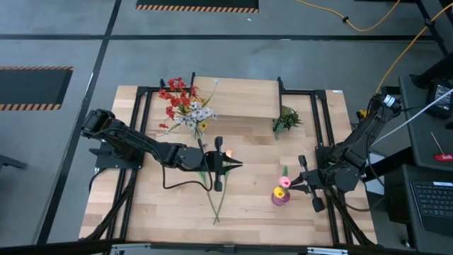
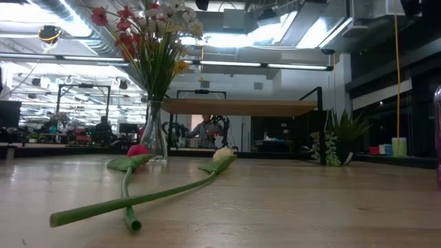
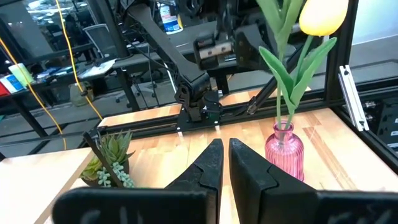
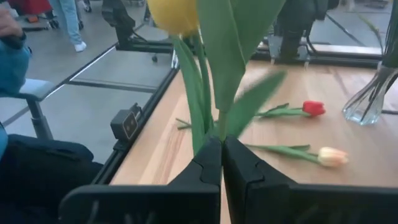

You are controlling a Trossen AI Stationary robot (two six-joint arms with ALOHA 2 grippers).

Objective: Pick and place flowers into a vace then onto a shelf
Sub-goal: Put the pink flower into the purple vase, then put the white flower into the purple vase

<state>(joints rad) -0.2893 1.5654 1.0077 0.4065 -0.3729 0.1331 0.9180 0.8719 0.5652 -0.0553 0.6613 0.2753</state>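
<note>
The right gripper [image 4: 222, 144] has its jaws closed tight on the green stem of a pink tulip [image 4: 174, 14], beside the pink vase [image 1: 280, 196] on the table [image 1: 141, 212]. The left gripper [image 3: 226, 149] hangs over the middle of the table with its jaws almost closed and nothing in them. A red tulip [image 4: 313, 107] and a pale orange tulip [image 4: 333, 156] lie flat nearby. A glass vase [image 2: 154, 134] of flowers stands by the shelf [image 1: 241, 99].

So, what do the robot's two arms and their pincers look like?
Both arms are dark, nearly black, with jointed segments. The left pincer and right pincer each have two black wedge-shaped fingers on a wide black bar. A black cable loops along the left arm.
</note>
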